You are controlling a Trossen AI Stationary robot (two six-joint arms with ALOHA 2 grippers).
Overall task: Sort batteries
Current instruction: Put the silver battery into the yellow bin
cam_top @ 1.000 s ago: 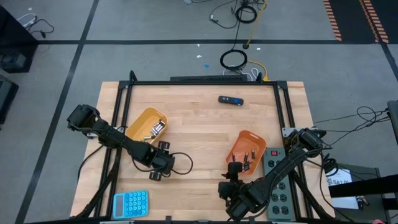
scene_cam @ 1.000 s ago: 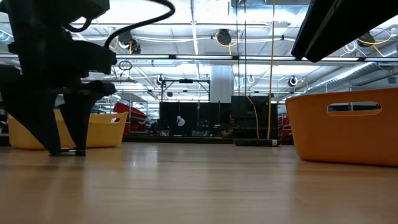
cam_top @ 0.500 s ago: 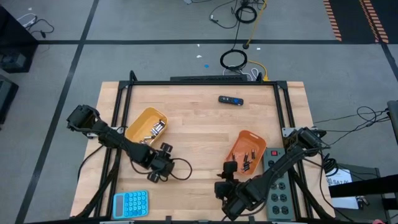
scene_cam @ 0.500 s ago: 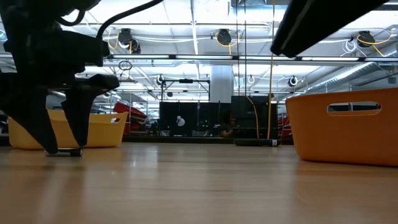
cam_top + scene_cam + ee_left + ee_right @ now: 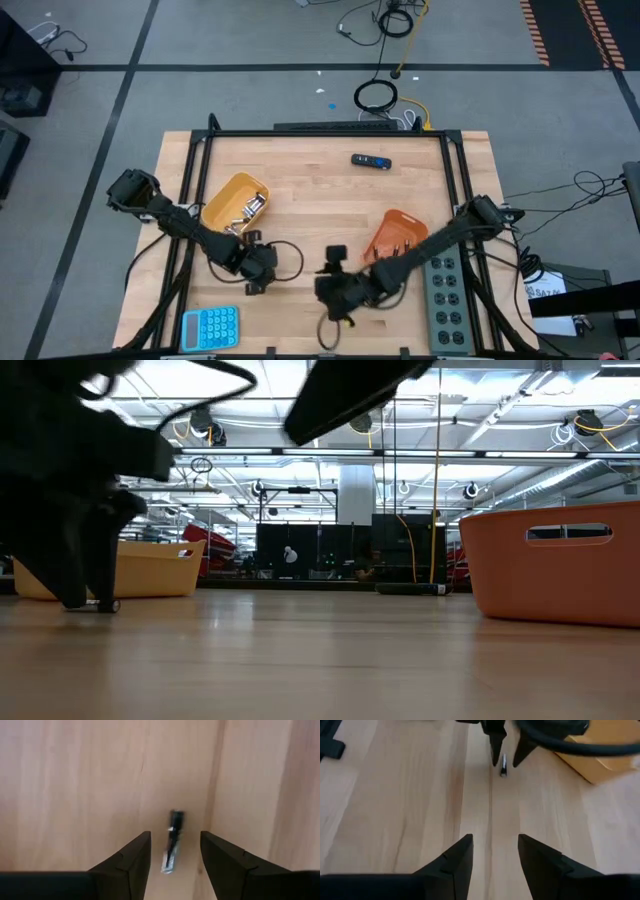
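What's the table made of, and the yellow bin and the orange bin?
The table looks like pale wood, with visible planks and grain, probably sealed matte. The yellow bin and the orange bin look like smooth molded plastic, going by their even color, rounded corners and the orange one's cut-out handle slot.

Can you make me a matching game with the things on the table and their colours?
Things:
1. tray by the left arm
2. tray by the right arm
3. calculator
4. table

Colours:
A. light wood
B. orange
C. yellow
D. blue

Right pairs: 1-C, 2-B, 3-D, 4-A
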